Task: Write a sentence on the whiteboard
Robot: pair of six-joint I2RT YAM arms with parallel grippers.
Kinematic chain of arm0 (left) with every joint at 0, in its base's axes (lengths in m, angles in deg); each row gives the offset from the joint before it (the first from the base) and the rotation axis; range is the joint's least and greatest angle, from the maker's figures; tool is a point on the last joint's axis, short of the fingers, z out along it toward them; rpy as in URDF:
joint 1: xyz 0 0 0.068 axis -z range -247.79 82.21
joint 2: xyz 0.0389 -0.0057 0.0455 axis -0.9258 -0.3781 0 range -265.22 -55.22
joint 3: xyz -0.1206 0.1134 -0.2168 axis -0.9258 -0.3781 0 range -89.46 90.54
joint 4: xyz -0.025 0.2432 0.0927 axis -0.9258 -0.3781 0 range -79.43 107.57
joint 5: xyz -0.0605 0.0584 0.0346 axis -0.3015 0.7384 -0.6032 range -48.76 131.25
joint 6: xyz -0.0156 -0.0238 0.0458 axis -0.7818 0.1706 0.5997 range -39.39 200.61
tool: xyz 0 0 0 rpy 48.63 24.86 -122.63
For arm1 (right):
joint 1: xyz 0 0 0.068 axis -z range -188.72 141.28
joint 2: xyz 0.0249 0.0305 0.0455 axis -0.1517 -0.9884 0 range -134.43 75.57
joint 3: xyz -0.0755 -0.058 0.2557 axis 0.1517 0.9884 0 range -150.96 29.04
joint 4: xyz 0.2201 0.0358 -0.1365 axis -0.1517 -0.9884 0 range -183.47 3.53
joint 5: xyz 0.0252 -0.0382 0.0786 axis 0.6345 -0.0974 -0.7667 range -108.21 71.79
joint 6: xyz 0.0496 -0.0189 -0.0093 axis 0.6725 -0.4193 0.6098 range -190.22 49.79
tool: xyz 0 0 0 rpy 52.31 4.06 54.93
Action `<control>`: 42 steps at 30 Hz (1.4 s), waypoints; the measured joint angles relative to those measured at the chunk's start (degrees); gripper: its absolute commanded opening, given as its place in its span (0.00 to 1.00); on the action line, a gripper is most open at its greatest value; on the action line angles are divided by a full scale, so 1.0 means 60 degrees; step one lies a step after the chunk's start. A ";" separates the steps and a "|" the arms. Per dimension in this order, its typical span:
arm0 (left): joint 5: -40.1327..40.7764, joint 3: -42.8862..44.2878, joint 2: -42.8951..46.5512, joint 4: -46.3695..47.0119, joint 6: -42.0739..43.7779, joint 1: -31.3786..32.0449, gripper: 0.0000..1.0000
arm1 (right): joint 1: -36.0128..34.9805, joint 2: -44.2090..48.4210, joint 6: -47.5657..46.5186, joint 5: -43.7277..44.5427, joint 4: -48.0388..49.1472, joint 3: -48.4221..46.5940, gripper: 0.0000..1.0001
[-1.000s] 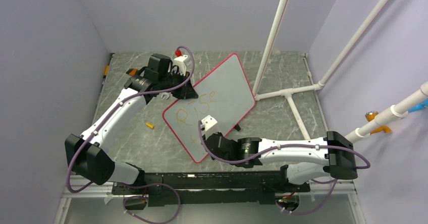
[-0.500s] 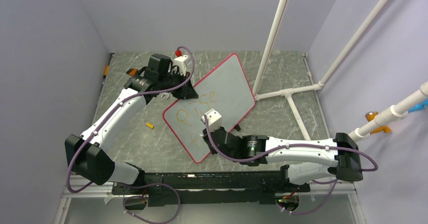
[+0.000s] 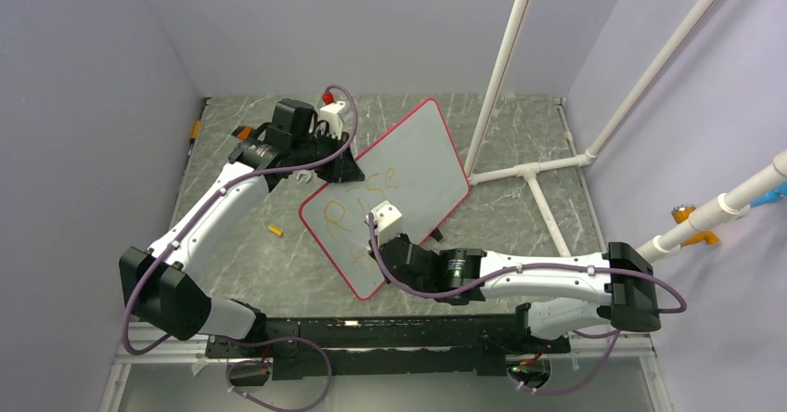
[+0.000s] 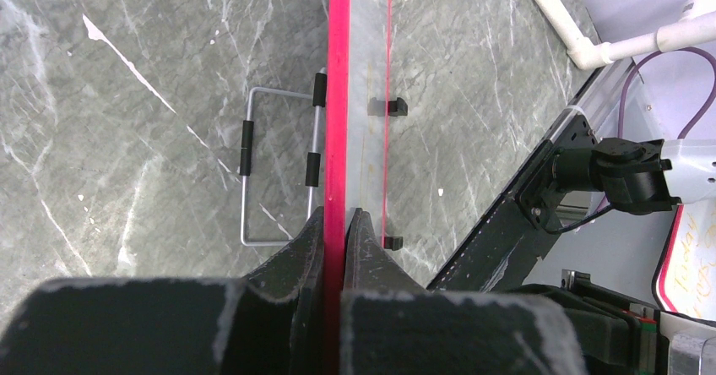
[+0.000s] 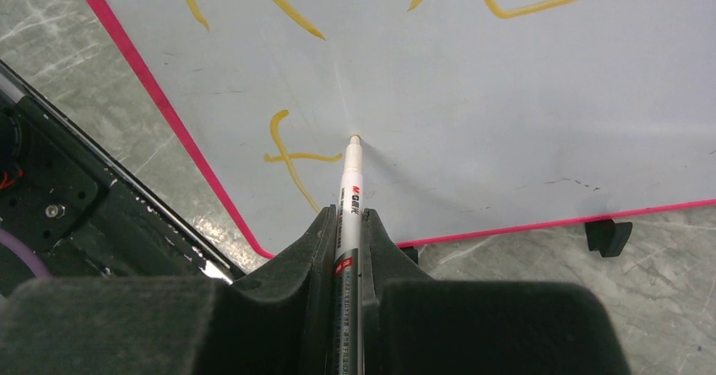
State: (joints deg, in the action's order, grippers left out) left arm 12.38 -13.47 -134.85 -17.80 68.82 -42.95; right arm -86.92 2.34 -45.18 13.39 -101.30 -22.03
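The whiteboard (image 3: 408, 166) stands tilted on the table, pale with a red rim (image 4: 339, 96). My left gripper (image 4: 338, 223) is shut on that rim at the board's upper left edge (image 3: 345, 163). The sentence (image 3: 357, 199) reads "Rise" in orange-yellow, with a small "f" (image 5: 287, 157) below it. My right gripper (image 5: 348, 219) is shut on a white marker pen (image 5: 351, 181). The pen's tip (image 5: 355, 140) is at the board surface just right of the "f". In the top view the right gripper (image 3: 382, 243) sits over the board's lower part.
A small orange cap (image 3: 275, 231) lies on the marble table left of the board. A white pipe frame (image 3: 529, 175) stands at the right. A wire stand (image 4: 279, 181) and black clips (image 4: 388, 106) show behind the board. The black base rail (image 3: 390, 333) runs along the near edge.
My right arm with the marker has shifted slightly over the board's lower part. The left arm and the board have not moved.
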 measured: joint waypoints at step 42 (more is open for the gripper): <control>-0.0004 0.0000 0.0000 0.0004 0.0004 0.0000 0.00 | 0.0029 -0.0022 0.0102 -0.0069 -0.0441 0.0321 0.00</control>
State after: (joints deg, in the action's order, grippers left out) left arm 12.36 -13.47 -134.85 -17.78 68.84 -42.95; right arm -86.74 2.21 -44.57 12.97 -103.94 -20.11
